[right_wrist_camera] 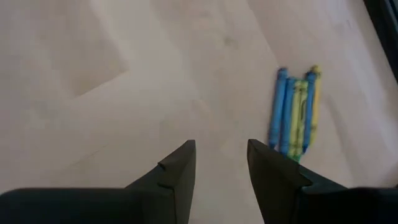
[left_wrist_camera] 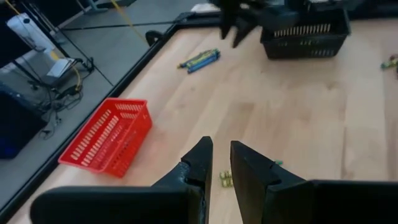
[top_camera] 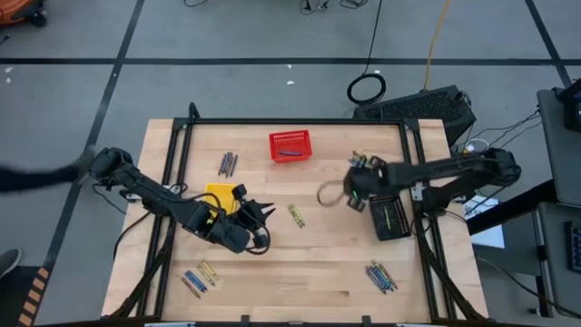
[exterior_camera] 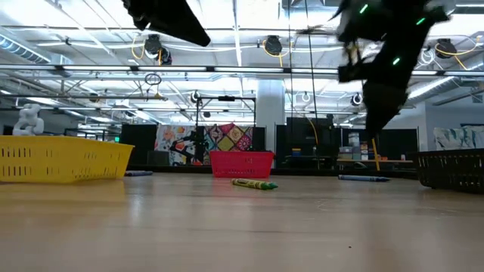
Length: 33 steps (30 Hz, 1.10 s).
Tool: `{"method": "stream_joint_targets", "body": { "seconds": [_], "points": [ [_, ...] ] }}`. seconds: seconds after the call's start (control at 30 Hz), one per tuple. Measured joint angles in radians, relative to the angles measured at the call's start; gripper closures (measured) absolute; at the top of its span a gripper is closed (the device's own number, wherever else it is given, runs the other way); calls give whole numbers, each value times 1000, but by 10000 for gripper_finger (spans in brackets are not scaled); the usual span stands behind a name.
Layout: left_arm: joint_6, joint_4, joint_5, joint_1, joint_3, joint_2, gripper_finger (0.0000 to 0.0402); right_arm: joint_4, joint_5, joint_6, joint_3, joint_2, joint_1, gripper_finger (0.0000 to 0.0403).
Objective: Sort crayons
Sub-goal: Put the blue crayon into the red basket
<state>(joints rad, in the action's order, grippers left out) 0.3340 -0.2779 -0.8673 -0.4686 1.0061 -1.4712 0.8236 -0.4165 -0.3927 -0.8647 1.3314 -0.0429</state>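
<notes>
Crayons lie in small groups on the wooden table: grey-brown ones (top_camera: 227, 163), yellow-green ones (top_camera: 296, 215), blue and yellow ones (top_camera: 198, 277), and blue and green ones (top_camera: 381, 277). My left gripper (top_camera: 269, 212) hangs beside the yellow basket (top_camera: 221, 193). It is slightly open and empty, well above the yellow-green crayons (left_wrist_camera: 225, 179). My right gripper (top_camera: 359, 179) is open and empty. It is raised above the table left of the black basket (top_camera: 390, 216). A bundle of blue and yellow-green crayons (right_wrist_camera: 295, 112) lies ahead of it.
A red basket (top_camera: 289, 145) holding a dark crayon stands at the far middle of the table. The black basket holds one yellow-green crayon. A dark metal frame (top_camera: 300, 121) runs along the table's edges. A few more crayons (top_camera: 357, 159) lie near the right arm's wrist.
</notes>
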Motion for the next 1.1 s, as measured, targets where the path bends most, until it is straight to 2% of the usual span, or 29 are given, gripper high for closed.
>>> {"method": "stream_joint_targets", "body": {
  "seconds": [0.17, 0.3, 0.43, 0.67, 0.77, 1.1],
  "points": [
    [0, -70, 1, -13, 15, 13, 343, -162, 116, 170, 13, 71, -224, 273],
    [-1, -103, 2, -37, 19, 22, 343, -229, 162, 202, 13, 126, -327, 277],
    [0, -118, 2, -47, 19, 27, 343, -249, 252, 235, 13, 175, -405, 306],
    [0, -125, 1, -50, 19, 26, 343, -284, 248, 285, 13, 193, -464, 395],
    [0, -125, -1, -50, 19, 26, 343, -285, 204, 284, 13, 203, -486, 397],
    [1, -125, -2, -50, 19, 26, 343, -289, 178, 284, 12, 270, -513, 402]
  ]
}}
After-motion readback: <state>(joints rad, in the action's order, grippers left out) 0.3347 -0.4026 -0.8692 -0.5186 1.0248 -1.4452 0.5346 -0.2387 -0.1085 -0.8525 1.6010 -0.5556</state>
